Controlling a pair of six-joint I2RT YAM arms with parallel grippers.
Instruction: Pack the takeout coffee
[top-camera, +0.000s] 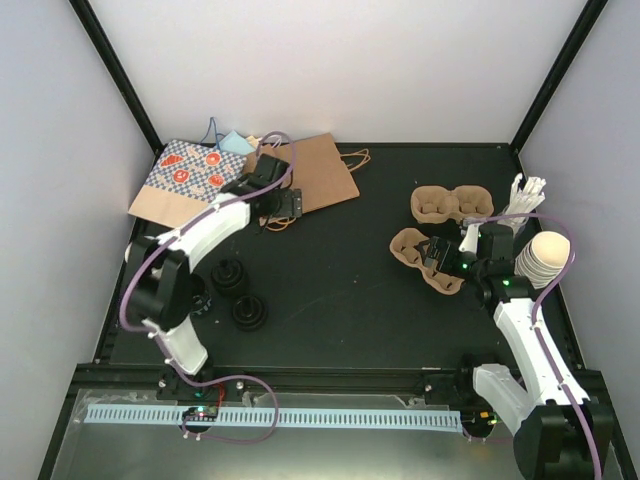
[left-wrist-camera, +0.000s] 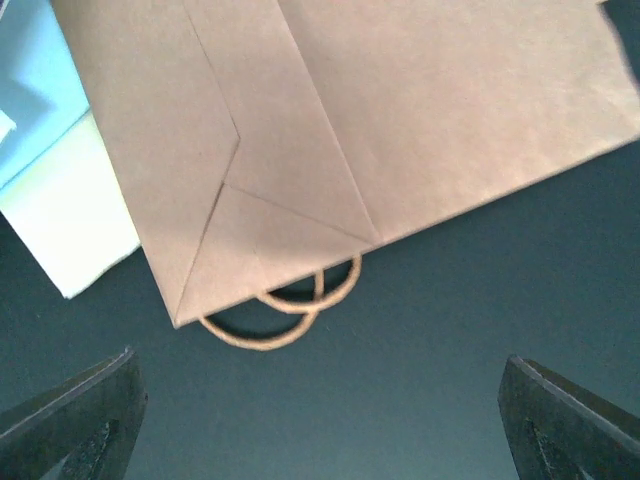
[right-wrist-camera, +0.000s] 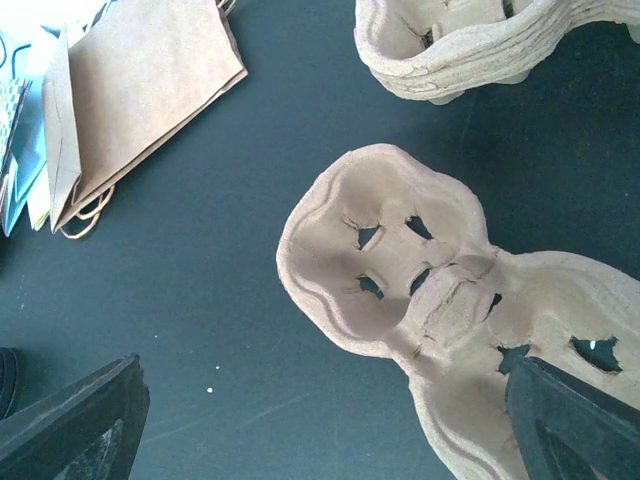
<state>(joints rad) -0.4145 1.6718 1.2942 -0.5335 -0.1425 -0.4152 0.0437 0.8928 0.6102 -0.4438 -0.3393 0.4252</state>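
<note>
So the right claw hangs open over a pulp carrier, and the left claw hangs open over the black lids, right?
No: the left claw hangs open over the brown bag, not the lids; the left wrist view shows it.

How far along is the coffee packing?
Done: nothing packed yet. The cups sit stacked at the right, the lids lie in piles at the left, and the loose carrier is empty. In hand: nothing. The right gripper hangs open over that carrier, the left gripper open by the brown bag. Left: probably cups into the carrier and lids on.
</note>
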